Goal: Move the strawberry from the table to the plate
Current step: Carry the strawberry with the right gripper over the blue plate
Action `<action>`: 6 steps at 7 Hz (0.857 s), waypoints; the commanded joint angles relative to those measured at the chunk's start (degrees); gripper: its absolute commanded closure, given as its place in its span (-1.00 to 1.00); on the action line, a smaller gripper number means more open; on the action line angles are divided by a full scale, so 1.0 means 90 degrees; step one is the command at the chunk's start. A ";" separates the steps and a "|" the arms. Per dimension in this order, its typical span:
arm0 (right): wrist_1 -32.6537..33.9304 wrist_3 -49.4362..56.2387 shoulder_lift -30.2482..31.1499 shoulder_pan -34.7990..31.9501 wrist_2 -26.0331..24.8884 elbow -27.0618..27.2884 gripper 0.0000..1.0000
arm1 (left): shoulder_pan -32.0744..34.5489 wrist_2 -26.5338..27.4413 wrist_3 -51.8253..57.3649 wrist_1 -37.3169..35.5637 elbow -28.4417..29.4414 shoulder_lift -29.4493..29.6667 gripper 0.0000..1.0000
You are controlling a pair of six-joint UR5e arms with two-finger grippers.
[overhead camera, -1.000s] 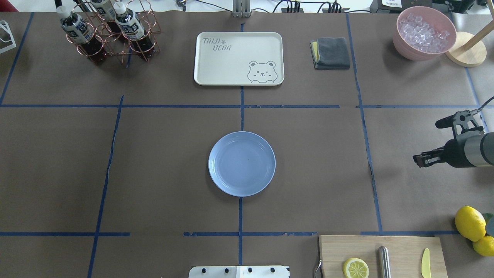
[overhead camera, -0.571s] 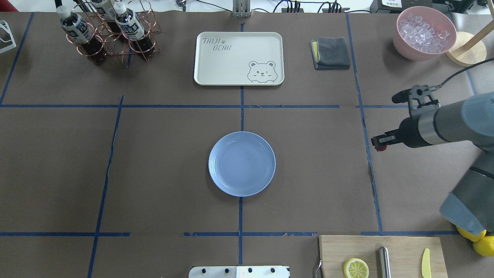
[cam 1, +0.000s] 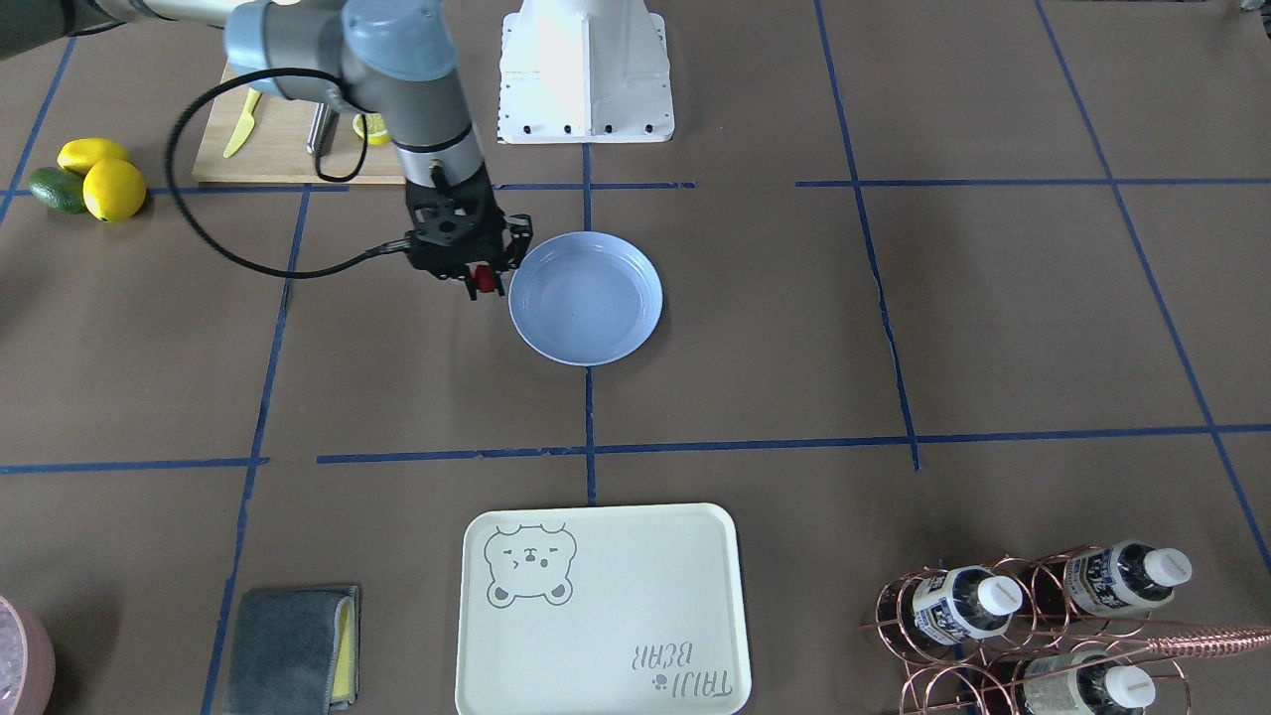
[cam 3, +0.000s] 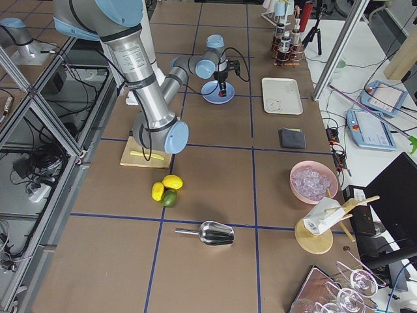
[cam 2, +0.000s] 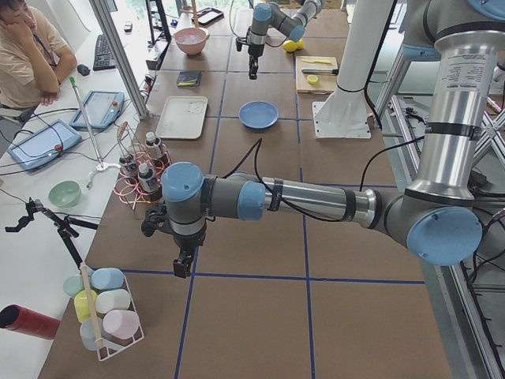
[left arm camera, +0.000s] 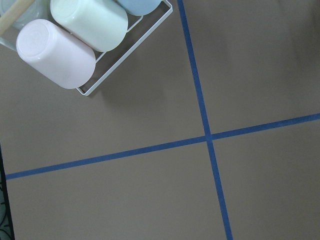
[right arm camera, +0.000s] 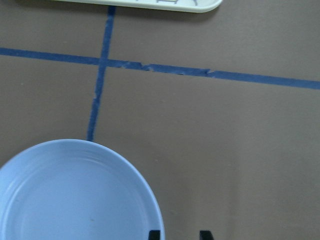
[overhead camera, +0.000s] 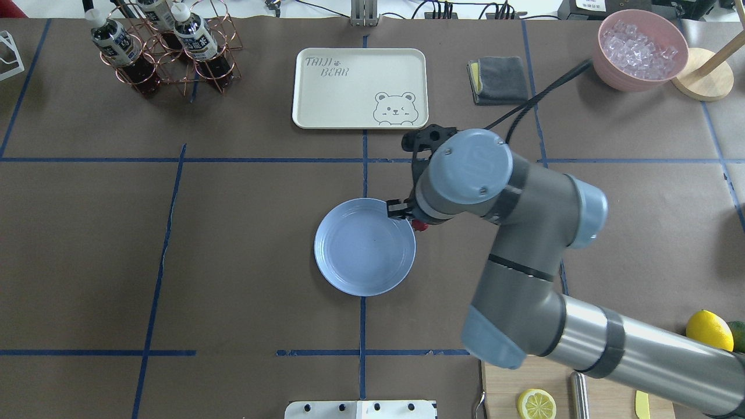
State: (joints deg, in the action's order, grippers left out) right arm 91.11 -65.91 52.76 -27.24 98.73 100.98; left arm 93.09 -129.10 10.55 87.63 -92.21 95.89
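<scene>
Surface [overhead camera: 233, 262]: brown paper squared off with blue tape, plate sitting near the centre on a tape line.
Right arm [overhead camera: 524, 244]: stretched in across the surface, wrist above the plate's rim on the robot's right side.
Bear tray [overhead camera: 359, 87]: cream, flat, beyond the plate and well apart from it.
Plate [overhead camera: 326, 273]: light blue, glossy, flat on the surface.
Right hand [cam 1: 484, 286]: pointing down, clenched on the strawberry, fingertips just outside the plate's rim.
Left hand [cam 2: 182, 267]: far off at the left end near a cup rack [left arm camera: 127, 49], pointing down; released or clenched, cannot tell.
Strawberry [cam 1: 484, 277]: red, pinched between the fingers, up off the surface, just beside the plate's edge, not yet on the plate.
</scene>
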 commanded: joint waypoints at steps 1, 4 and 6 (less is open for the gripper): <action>0.0082 -0.0585 -0.1112 0.0564 -0.0636 -0.1467 1.00 | -0.0001 -0.0001 0.0000 -0.0010 -0.0018 0.0000 -1.00; 0.0082 -0.0597 -0.1204 0.0692 -0.0706 -0.1766 1.00 | -0.0001 -0.0001 0.0000 -0.0011 -0.0018 0.0000 -1.00; 0.0082 -0.0597 -0.1194 0.0702 -0.0706 -0.1816 0.53 | -0.0001 -0.0001 0.0000 -0.0001 -0.0018 0.0000 -1.00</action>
State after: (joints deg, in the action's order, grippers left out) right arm 91.85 -71.28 42.00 -21.02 92.40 84.86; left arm 93.09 -129.11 10.55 87.60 -92.37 95.93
